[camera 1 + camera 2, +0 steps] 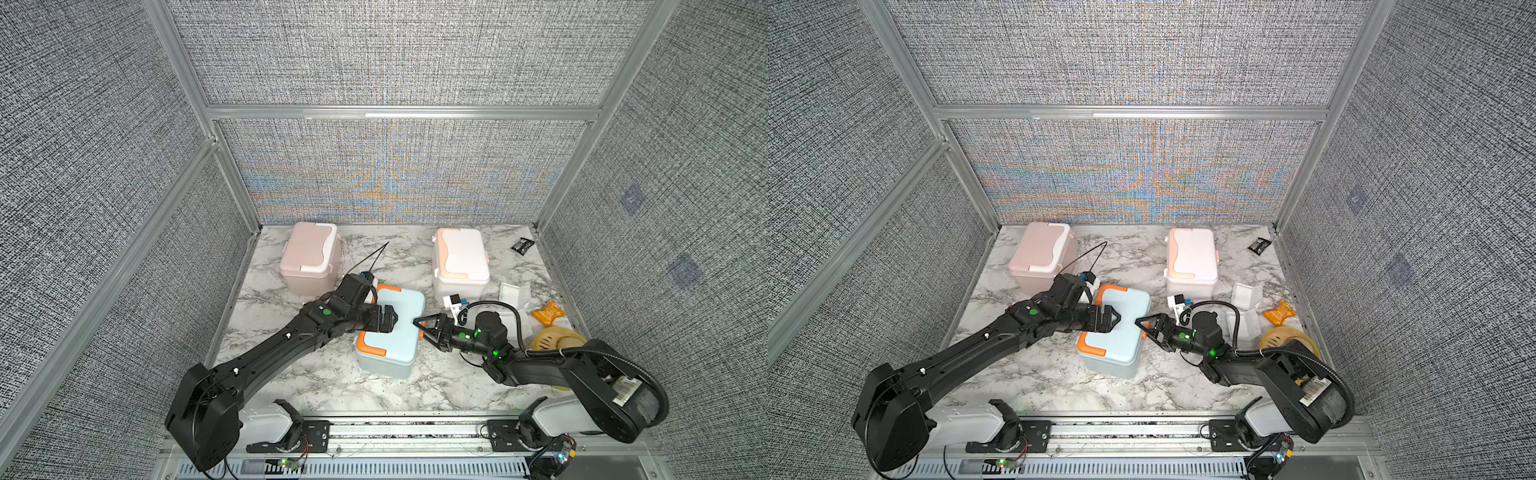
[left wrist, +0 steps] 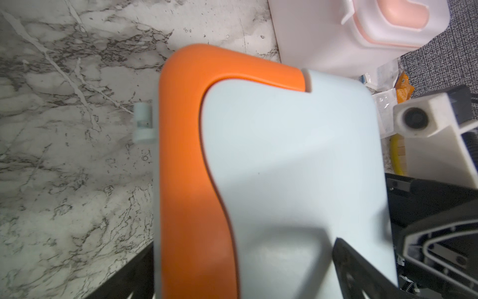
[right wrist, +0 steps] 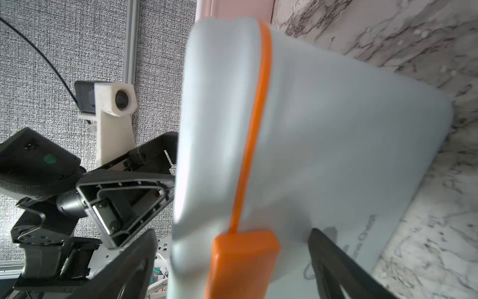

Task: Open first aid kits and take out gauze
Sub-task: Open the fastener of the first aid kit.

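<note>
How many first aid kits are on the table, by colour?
Pink with white kit: 1
Light blue with orange kit: 1
White with peach kit: 1
Total: 3

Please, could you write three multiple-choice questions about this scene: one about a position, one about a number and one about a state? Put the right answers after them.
1. Which first aid kit stands nearest to the robot's bases?
A. the pink kit
B. the light blue kit
C. the white and peach kit

2. How many kits are in view?
A. four
B. two
C. three

3. How do the jaws of the right gripper stand?
A. wide open
B. fully shut
C. out of every view

Answers
1 B: in both top views the light blue kit sits in front of the other two.
2 C: only those three boxes show.
3 A: in the right wrist view its fingers stand apart, with the orange latch between them.
</note>
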`<state>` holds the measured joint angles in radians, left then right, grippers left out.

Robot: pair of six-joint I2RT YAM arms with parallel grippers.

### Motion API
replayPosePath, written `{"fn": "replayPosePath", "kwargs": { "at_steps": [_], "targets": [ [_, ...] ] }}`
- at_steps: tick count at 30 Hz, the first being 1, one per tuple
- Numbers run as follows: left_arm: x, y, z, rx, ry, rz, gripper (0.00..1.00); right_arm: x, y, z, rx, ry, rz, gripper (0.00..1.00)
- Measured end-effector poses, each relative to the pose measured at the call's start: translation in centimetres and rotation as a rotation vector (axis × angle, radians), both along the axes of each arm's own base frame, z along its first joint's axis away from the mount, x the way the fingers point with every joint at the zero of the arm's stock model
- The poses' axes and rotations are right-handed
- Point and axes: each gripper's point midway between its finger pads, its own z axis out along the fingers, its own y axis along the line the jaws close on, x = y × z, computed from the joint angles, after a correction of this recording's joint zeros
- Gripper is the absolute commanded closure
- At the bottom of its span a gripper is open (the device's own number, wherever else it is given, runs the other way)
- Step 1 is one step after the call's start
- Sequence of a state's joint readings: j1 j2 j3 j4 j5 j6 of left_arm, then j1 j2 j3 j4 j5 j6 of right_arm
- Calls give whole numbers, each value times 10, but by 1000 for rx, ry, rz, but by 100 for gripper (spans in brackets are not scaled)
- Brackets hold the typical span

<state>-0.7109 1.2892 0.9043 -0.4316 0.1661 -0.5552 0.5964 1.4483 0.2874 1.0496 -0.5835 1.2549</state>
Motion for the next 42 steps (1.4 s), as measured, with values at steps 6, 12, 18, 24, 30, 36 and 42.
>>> {"fn": "replayPosePath", "kwargs": {
  "at_steps": [6,12,18,24,30,36,42],
  "targets": [
    [7,6,-3,20,-26,43,2,7,4,5,66,-13,-9,34],
    [12,10,-3,28,-47,77,2,10,5,12,112,-18,-16,41],
    [15,9,-4,20,-55,79,2,7,4,15,111,9,-20,43],
    [17,5,-4,11,-57,73,2,2,1,16,87,44,-20,43],
    [17,-1,-5,-6,-51,58,2,-9,-3,19,40,85,-5,44],
    [16,-7,-4,-33,-45,47,2,-19,-11,31,-14,81,3,44],
    [17,-9,-2,-42,-51,49,2,-26,-16,38,-41,77,6,44]
  ]
}}
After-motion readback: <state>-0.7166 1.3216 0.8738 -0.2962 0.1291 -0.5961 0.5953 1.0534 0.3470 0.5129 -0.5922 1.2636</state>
